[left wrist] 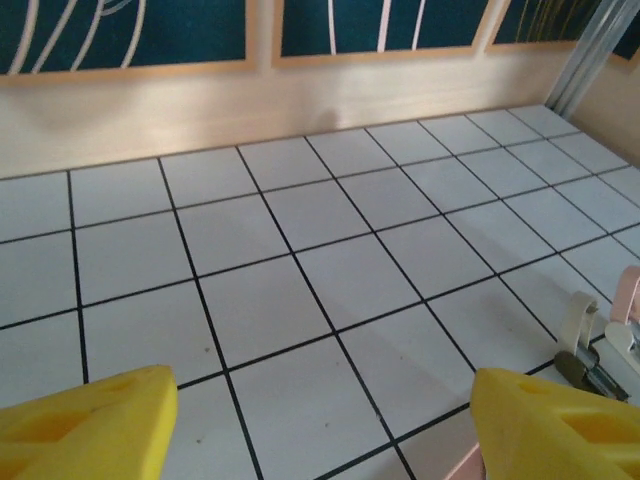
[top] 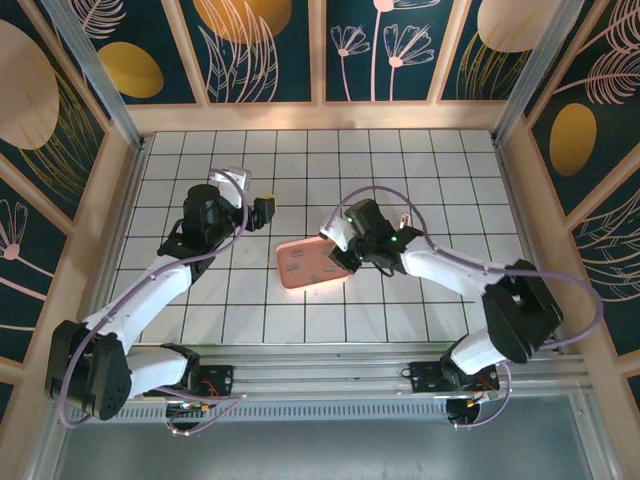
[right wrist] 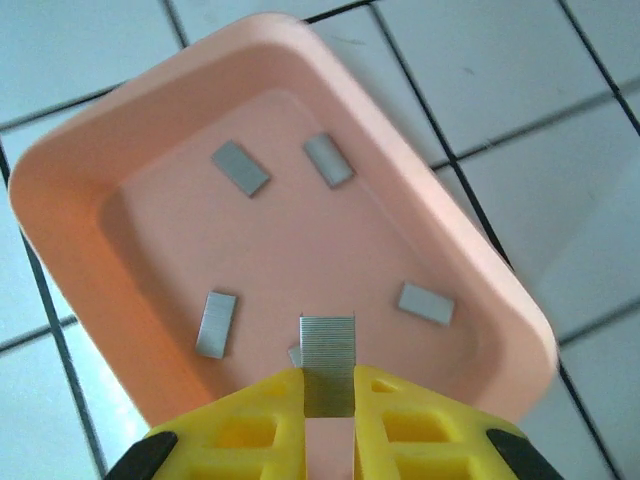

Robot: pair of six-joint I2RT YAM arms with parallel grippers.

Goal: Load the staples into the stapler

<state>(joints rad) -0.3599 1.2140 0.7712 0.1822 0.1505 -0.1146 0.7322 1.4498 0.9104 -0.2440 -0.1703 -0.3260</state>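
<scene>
White tiled table [top: 420,160] carries a pink tray [top: 290,275]. The left gripper [top: 266,207] hovers off the tray's far-left corner, apart from it, jaws wide with nothing between. The right gripper [right wrist: 328,390] sits at the tray's rim, pinching one staple strip [right wrist: 328,350]. Other staples [right wrist: 240,167] lie flat inside the tray.

The white tiled desk [top: 400,160] lies bare from the pale wooden back wall [top: 320,117] down to the pink rounded-square plastic tray [right wrist: 470,250]. The left end effector [top: 266,205] hangs spread over open tiles. The right end effector [right wrist: 328,392], clamped on a grey staple strip [right wrist: 328,355], blocks the tray's right side. The loose grey strips [right wrist: 240,167] inside lie well apart.
</scene>
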